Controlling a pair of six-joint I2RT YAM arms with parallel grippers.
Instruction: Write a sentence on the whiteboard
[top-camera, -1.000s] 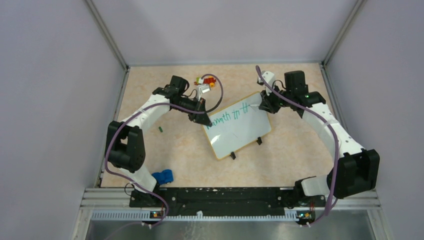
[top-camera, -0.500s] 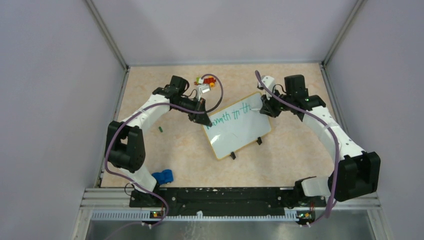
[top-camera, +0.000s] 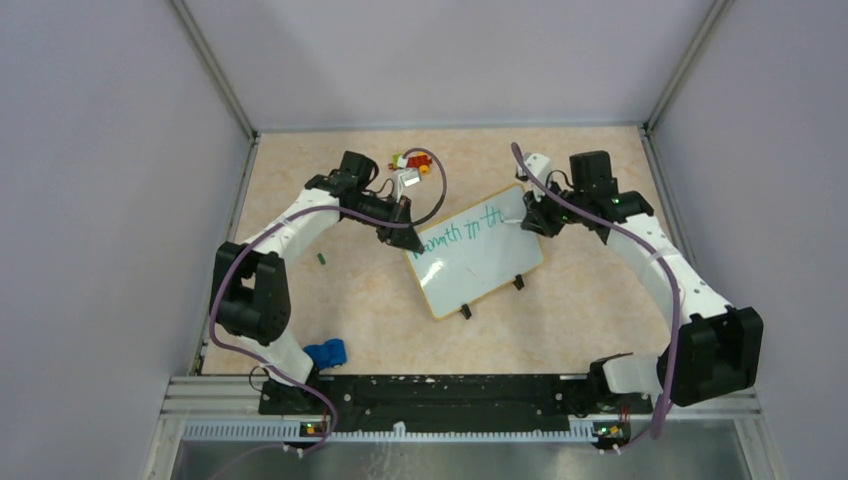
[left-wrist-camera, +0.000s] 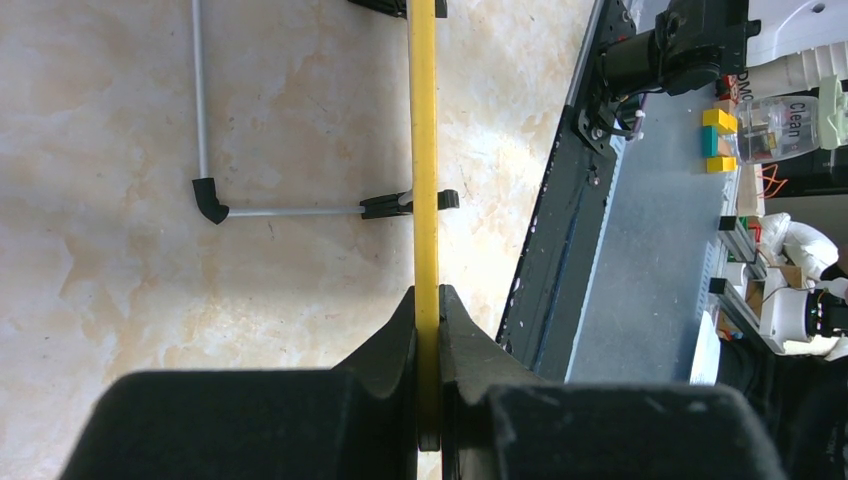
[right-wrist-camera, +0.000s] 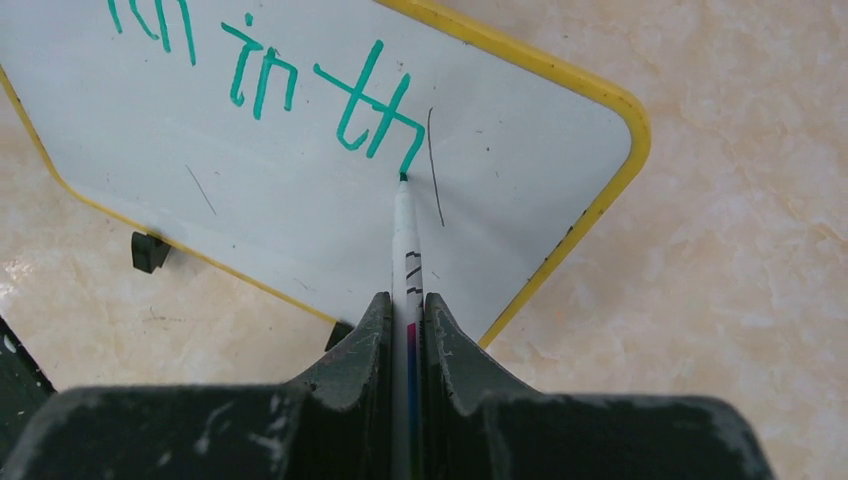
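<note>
The whiteboard (top-camera: 478, 255), white with a thin yellow rim and two black feet, lies tilted in the middle of the table. Green lettering (top-camera: 462, 228) runs along its far edge; in the right wrist view (right-wrist-camera: 310, 90) it reads "in th". My left gripper (top-camera: 405, 228) is shut on the board's yellow rim (left-wrist-camera: 423, 150) at its far left corner. My right gripper (top-camera: 532, 213) is shut on a white marker (right-wrist-camera: 405, 245), whose green tip touches the board at the end of the last letter.
Small coloured blocks (top-camera: 412, 161) lie at the back behind the left gripper. A blue object (top-camera: 325, 353) sits near the left arm's base. A small green piece (top-camera: 322, 258) lies on the table left of the board. A thin black stroke (right-wrist-camera: 434, 165) marks the board beside the tip.
My right gripper has shifted slightly along the board with the marker, and the lettering has gained a stroke. The left gripper and the board have not moved.
</note>
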